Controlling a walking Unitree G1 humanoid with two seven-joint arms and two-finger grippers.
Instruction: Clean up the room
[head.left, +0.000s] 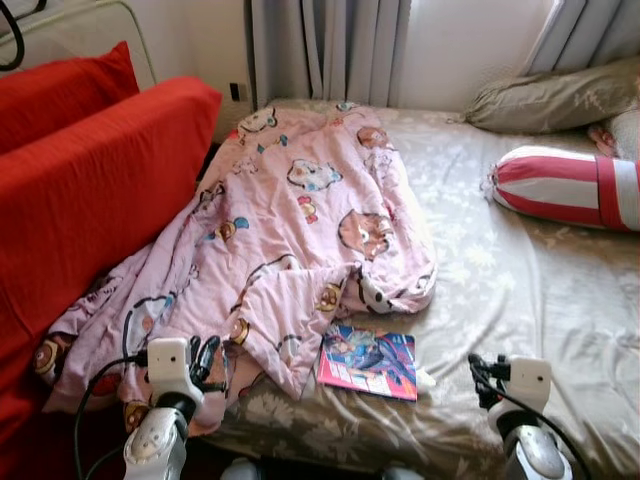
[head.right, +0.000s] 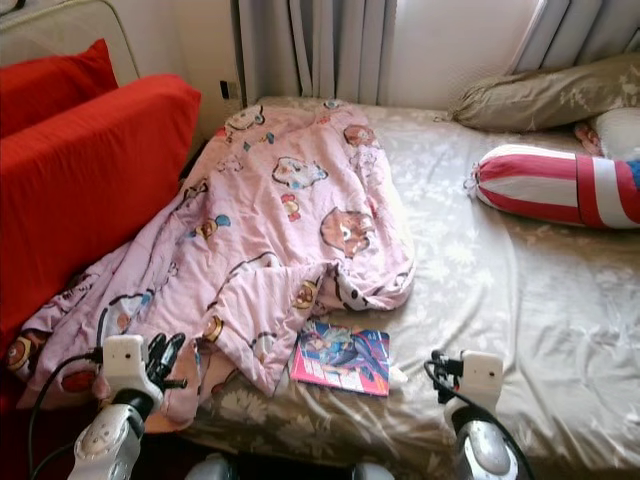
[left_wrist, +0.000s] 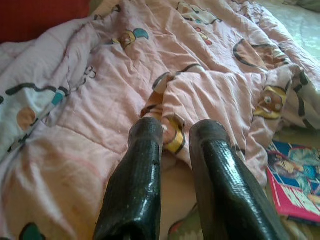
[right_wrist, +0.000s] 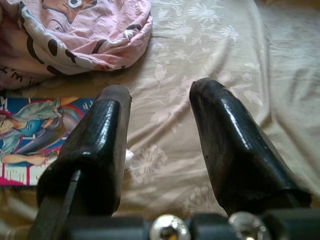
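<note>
A crumpled pink cartoon-print blanket (head.left: 300, 220) lies across the left half of the bed (head.left: 500, 290), and its corner hangs over the front edge. A colourful comic book (head.left: 368, 362) lies flat on the sheet just past the blanket's front fold. My left gripper (head.left: 205, 360) hovers well above the blanket's front corner. Its fingers (left_wrist: 145, 170) stand a narrow gap apart with nothing between them. My right gripper (right_wrist: 160, 95) is open over bare sheet near the front edge, to the right of the comic book (right_wrist: 35, 135).
A red sofa with cushions (head.left: 90, 190) stands tight against the bed's left side. A red-and-white striped bolster (head.left: 565, 188) and an olive pillow (head.left: 560, 100) lie at the far right. Grey curtains (head.left: 330, 45) hang behind the bed. A small white scrap (head.left: 426, 380) lies next to the book.
</note>
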